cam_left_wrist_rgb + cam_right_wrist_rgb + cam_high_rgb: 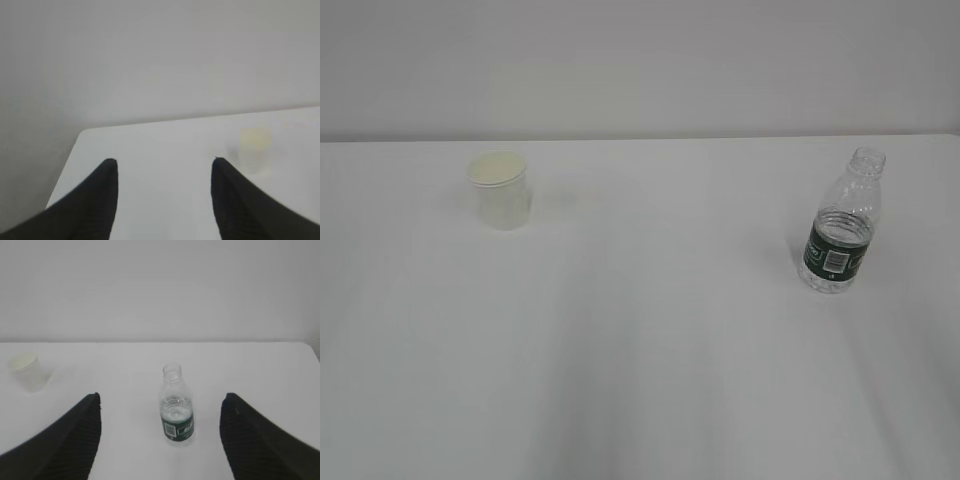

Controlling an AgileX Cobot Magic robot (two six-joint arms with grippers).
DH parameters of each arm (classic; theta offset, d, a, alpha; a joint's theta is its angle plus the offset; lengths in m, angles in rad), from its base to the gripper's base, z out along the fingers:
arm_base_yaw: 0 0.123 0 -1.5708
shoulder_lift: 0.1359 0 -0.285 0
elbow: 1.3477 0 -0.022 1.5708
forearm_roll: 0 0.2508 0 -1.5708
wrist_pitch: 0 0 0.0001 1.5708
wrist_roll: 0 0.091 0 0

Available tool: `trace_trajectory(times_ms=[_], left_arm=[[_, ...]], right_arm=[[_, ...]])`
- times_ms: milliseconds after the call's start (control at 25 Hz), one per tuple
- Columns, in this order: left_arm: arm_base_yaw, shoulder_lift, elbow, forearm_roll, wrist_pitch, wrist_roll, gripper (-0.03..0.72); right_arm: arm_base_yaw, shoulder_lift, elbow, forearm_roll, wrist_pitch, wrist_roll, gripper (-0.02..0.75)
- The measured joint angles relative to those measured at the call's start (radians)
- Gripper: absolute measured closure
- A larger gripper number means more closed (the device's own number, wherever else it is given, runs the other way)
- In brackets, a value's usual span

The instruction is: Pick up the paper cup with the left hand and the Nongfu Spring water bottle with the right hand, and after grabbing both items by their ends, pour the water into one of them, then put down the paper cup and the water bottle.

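both grippers stand spread and empty, so this looks like the approach step. the paper cup [500, 189] stands upright at table's far left, the nongfu spring water bottle [840, 225] upright at right, well apart. left gripper [164, 165] must swing right toward the cup; right gripper [160, 400] already frames the bottle.

A plain white desk [640, 350] fills the lower part of the exterior view, its smooth surface crossed by faint soft shadows. Behind it rises a bare pale grey wall [640, 60], meeting the desk's far edge in a straight line. In the left wrist view the desk's rounded corner shows against the wall.
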Motion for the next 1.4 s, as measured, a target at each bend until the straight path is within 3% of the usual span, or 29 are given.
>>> trace_trajectory(times_ms=[440, 800, 1160, 1400], left_arm=[[-0.039, 0.207, 0.0, -0.127, -0.22, 0.0, 0.277], [-0.085, 0.43, 0.0, -0.126, -0.553, 0.0, 0.286], [-0.096, 0.621, 0.0, -0.283, -0.666, 0.0, 0.289], [-0.096, 0.709, 0.005, -0.276, -0.734, 0.0, 0.29]], right_arm=[[0.0, 0.109, -0.004, 0.0, -0.214, -0.04, 0.183], [0.0, 0.229, -0.004, 0.013, -0.345, -0.046, 0.183], [0.0, 0.432, 0.004, 0.02, -0.528, -0.043, 0.183], [0.0, 0.526, 0.082, 0.022, -0.696, -0.005, 0.183]])
